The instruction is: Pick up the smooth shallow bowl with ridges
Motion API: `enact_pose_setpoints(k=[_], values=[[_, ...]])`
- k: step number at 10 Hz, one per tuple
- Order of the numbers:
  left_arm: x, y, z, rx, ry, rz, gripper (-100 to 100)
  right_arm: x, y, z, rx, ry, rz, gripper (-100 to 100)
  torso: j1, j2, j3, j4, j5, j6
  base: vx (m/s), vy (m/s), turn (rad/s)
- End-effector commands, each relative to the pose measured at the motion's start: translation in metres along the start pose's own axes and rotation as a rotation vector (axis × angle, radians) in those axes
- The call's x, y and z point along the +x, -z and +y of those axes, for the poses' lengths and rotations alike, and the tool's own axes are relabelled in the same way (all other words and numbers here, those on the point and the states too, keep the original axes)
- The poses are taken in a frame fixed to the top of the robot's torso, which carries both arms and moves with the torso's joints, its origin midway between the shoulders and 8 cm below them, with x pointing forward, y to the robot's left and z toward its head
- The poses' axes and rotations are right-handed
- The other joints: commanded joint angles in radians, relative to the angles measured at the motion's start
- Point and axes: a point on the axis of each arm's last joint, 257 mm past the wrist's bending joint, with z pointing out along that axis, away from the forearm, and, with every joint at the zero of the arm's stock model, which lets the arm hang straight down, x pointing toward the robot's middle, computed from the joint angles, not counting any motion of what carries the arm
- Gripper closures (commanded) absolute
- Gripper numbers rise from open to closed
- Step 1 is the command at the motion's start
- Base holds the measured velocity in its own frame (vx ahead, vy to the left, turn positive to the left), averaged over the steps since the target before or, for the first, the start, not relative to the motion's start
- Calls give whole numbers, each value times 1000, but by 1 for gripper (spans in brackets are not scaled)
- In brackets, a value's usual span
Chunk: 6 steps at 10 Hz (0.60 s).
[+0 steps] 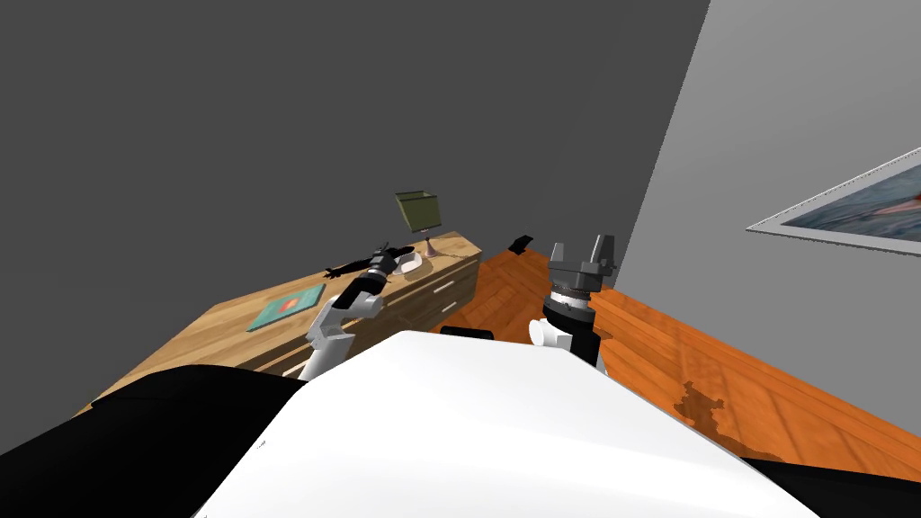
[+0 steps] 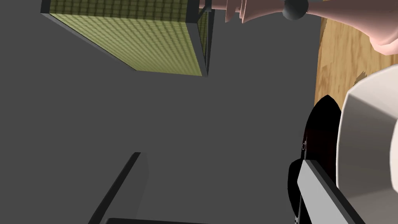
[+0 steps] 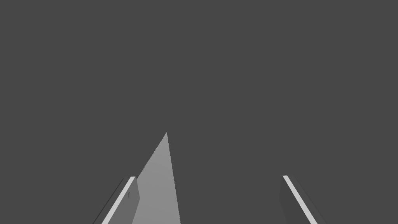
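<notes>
A white shallow bowl [image 1: 410,262] sits on the top of a wooden dresser [image 1: 225,325] near its far end, close to a lamp. My left gripper [image 1: 390,254] reaches over the dresser and is right at the bowl. In the left wrist view the bowl [image 2: 369,147] lies just outside one finger [image 2: 322,194], not between the two. The left gripper [image 2: 221,157] is open with nothing between its fingers. My right gripper [image 1: 583,253] is raised over the floor, pointing up, and is open and empty [image 3: 208,177].
A lamp with an olive square shade [image 1: 418,211] and a pink base [image 2: 349,19] stands just beyond the bowl. A teal book [image 1: 288,308] lies mid-dresser. A dark grey wall backs the dresser. Orange wood floor [image 1: 719,360] lies to the right, with a small black object [image 1: 520,243].
</notes>
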Motion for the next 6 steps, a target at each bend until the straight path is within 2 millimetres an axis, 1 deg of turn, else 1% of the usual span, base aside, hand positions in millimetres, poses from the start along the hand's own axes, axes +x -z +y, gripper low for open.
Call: enact_pose_setpoints(k=[1,2,3,4,5,6], values=[[-9,-1,8,-44,12,-18,-100,0,0,0,0,0,0,0,0,0,0,0,0,0,33,-53,-20],[-10,-1,12,-57,12,-23,-100,0,0,0,0,0,0,0,-1,0,0,0,0,0,29,-42,-6],[-19,-1,18,-90,21,-38,-100,0,0,0,0,0,0,0,0,0,0,0,0,0,35,-47,-18],[-20,-1,21,-103,21,-43,-100,0,0,0,0,0,0,0,0,0,0,0,0,0,29,-37,-5],[-28,1,27,-138,30,-59,-100,0,0,0,0,0,0,0,0,0,0,0,0,0,35,-36,-17],[-29,1,30,-148,30,-63,-100,0,0,0,0,0,0,0,0,-1,0,0,0,0,29,-30,-5]])
